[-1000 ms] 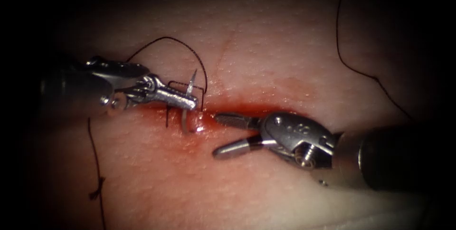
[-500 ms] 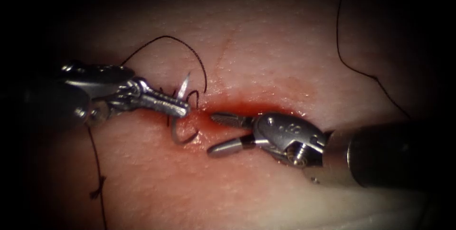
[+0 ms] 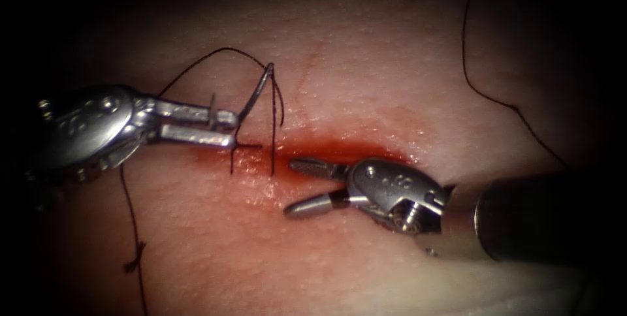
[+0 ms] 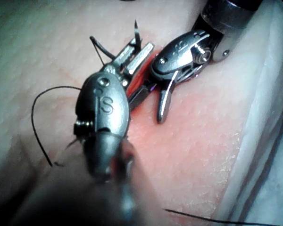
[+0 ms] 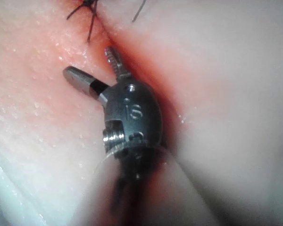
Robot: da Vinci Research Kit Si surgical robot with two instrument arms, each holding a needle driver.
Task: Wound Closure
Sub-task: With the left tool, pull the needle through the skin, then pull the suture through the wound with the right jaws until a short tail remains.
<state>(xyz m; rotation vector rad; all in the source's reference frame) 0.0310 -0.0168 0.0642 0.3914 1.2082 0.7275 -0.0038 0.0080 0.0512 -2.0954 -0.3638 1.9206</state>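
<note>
Since a second ago we see the needle (image 3: 256, 94) drawn clear of the tissue (image 3: 366, 61), clamped near its tip by the left tool (image 3: 225, 128), thread (image 3: 215, 58) trailing above. The right tool (image 3: 302, 187) waits beside it at the cut (image 3: 339, 149), jaws spread, empty.

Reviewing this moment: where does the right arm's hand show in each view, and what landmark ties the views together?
Endoscope: right hand, open and empty, at the red cut, right of the stitches.
Left wrist: right hand just past the left hand, which holds the needle clear of the tissue.
Right wrist: right hand seen close, spread over the cut.
Shared landmark: the red cut.
</note>
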